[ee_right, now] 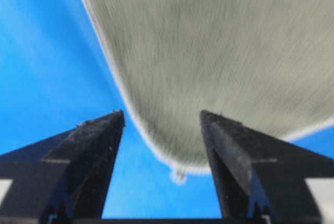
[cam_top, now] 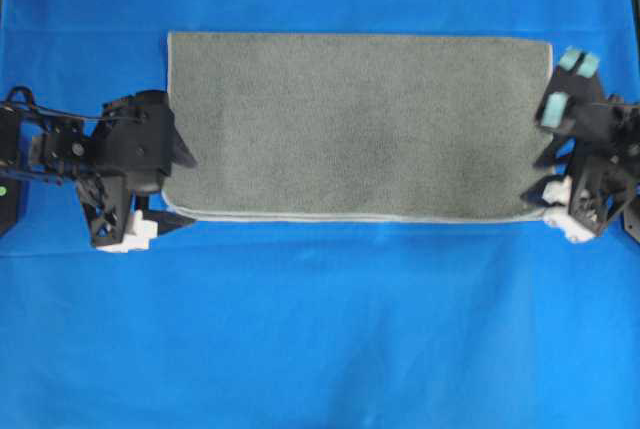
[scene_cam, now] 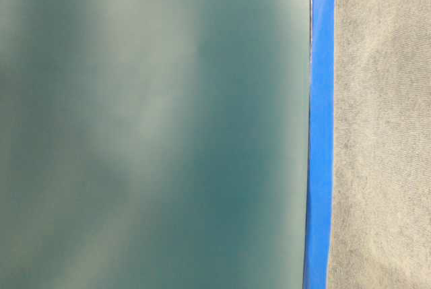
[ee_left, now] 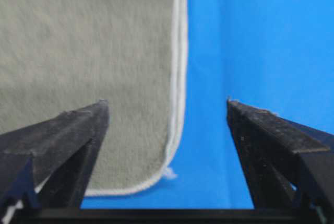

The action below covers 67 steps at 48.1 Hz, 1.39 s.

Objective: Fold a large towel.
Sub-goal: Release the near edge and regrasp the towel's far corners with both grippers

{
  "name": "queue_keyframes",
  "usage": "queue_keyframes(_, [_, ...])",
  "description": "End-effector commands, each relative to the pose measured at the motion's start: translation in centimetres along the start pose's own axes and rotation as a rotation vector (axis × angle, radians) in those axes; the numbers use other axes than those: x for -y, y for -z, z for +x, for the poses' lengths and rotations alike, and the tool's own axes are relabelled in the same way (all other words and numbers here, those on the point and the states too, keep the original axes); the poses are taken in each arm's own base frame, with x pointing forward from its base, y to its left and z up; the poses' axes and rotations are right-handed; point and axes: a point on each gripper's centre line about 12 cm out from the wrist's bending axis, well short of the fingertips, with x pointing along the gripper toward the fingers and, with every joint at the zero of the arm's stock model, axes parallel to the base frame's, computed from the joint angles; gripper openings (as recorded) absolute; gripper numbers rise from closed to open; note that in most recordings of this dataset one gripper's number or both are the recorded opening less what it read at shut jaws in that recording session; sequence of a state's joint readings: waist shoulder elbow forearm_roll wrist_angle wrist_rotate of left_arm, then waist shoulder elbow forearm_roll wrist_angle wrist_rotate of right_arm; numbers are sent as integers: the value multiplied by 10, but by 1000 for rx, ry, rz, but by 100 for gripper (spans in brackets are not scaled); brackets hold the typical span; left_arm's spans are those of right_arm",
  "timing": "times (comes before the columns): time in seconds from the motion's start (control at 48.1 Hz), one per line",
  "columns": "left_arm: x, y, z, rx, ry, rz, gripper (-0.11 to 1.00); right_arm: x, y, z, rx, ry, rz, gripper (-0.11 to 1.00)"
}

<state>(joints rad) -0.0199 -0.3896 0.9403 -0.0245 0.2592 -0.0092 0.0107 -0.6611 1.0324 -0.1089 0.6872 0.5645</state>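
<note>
Towel point(cam_top: 360, 124), grey-green with a pale stitched hem, lies flat on the blue counter point(cam_top: 320, 329), folded into a wide rectangle; doubled hem lines run along its near edge. Left tool point(cam_top: 180, 189) sits at the towel's left end by the near-left corner, jaws spread wide and holding nothing; its wrist view shows one finger point(ee_left: 68, 135) over the cloth, the other over bare blue. Right tool point(cam_top: 548, 154) stands at the right end, jaws likewise apart, empty, straddling the rounded corner point(ee_right: 177, 156) with a loose thread.
</note>
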Motion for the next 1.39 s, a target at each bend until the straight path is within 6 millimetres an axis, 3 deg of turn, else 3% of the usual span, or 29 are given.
queue_keyframes(0.0, [-18,-24,-16,93,-47,-6,85,9,-19,-16,107,46,-41,62])
queue_keyframes(0.145, [-62,-29,-18,133,-167,7,81,54,-37,-17,195,221,27,62])
queue_keyframes(0.333, [-120,-16,-4,88,-302,-31,81,106,-41,3,153,377,134,62])
queue_keyframes(0.499, [-157,9,22,4,-358,-119,81,131,-37,36,60,415,159,62])
queue_keyframes(0.707, [-184,35,53,-89,-375,-178,81,154,-35,65,-32,446,151,62])
queue_keyframes(0.852, [-195,46,64,-116,-384,-204,81,169,-35,75,-36,456,146,62])
queue_keyframes(0.977, [-192,61,75,-191,-358,-218,75,173,-34,83,-36,443,138,62])
queue_keyframes(1.039, [-190,66,78,-224,-344,-223,64,173,-32,87,-38,431,133,61])
queue_keyframes(1.122, [-188,71,79,-249,-334,-227,40,171,-29,92,-37,413,125,57])
queue_keyframes(1.185, [-185,71,79,-256,-329,-228,22,171,-27,94,-30,401,123,45])
queue_keyframes(1.268, [-180,70,81,-263,-316,-215,7,170,-26,94,-27,397,127,20])
queue_keyframes(1.33, [-174,69,83,-277,-301,-202,5,169,-25,92,-25,398,133,4])
queue_keyframes(1.372, [-172,67,82,-287,-293,-199,5,168,-25,90,-22,398,135,3])
